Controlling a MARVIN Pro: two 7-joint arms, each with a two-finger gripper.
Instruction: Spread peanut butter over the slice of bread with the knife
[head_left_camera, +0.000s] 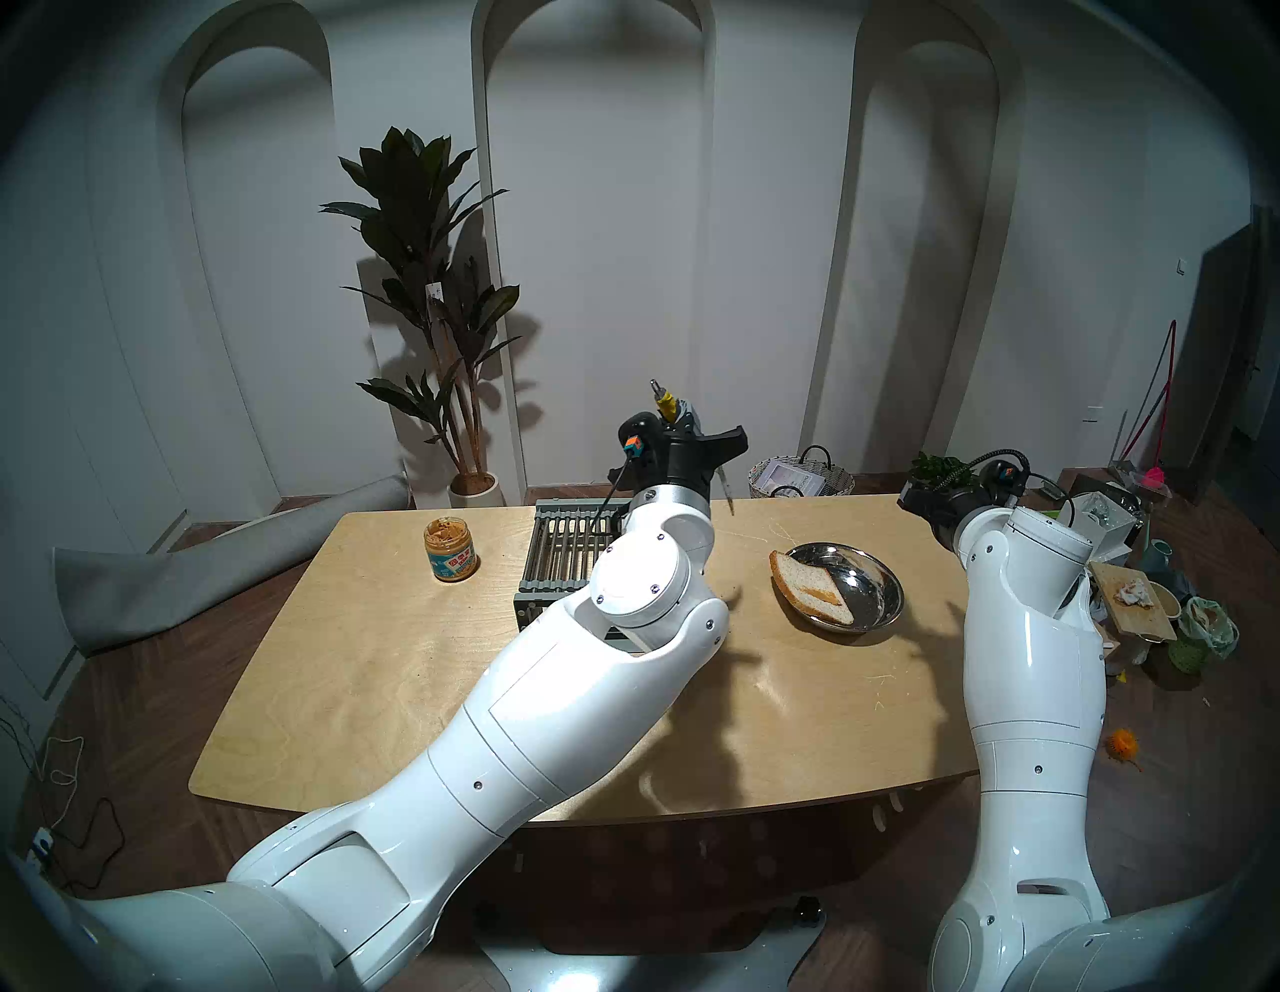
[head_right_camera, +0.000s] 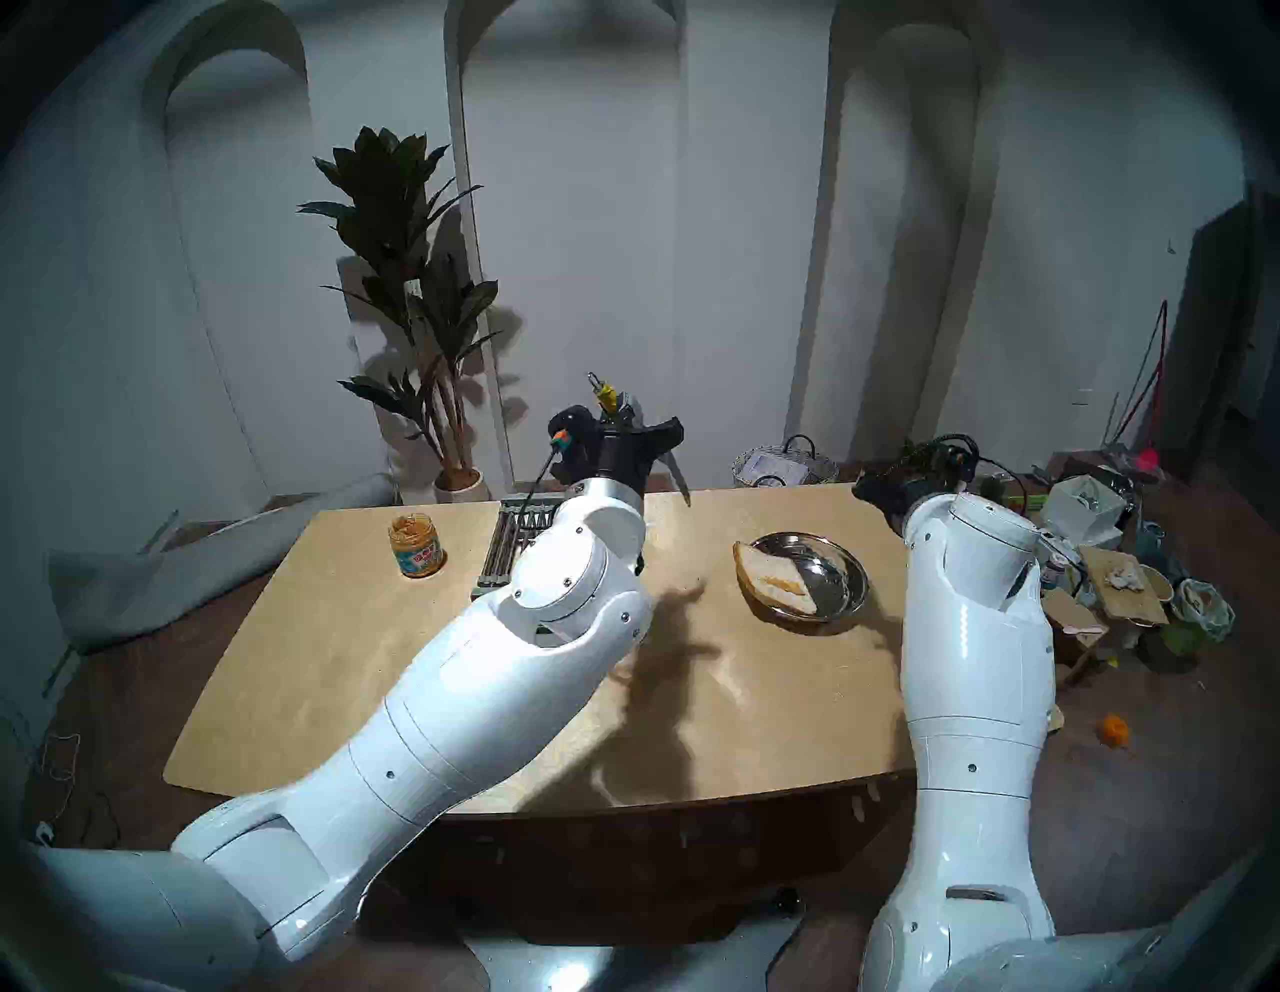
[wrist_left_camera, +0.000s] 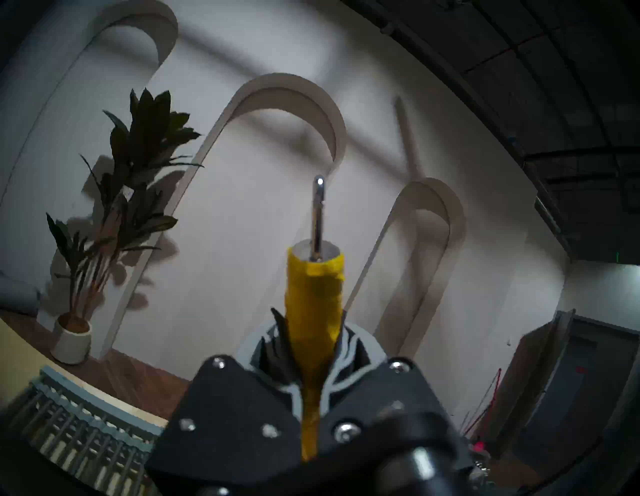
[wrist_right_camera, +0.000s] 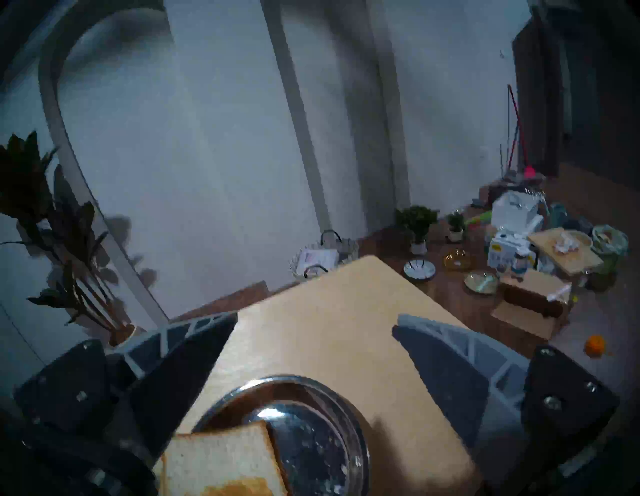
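My left gripper is shut on the knife's yellow handle and holds it raised over the table's back edge. The ring end points up and the blade slants down to the right. The left wrist view shows the handle clamped between the jaws. The slice of bread lies in the left half of a steel dish and carries a tan smear. The open peanut butter jar stands at the table's back left. My right gripper is open and empty, raised above the table to the right of the dish and bread.
A grey slatted rack sits under my left forearm, between the jar and the dish. A wire basket stands behind the table. Floor clutter lies to the right of the table. A potted plant stands by the back wall.
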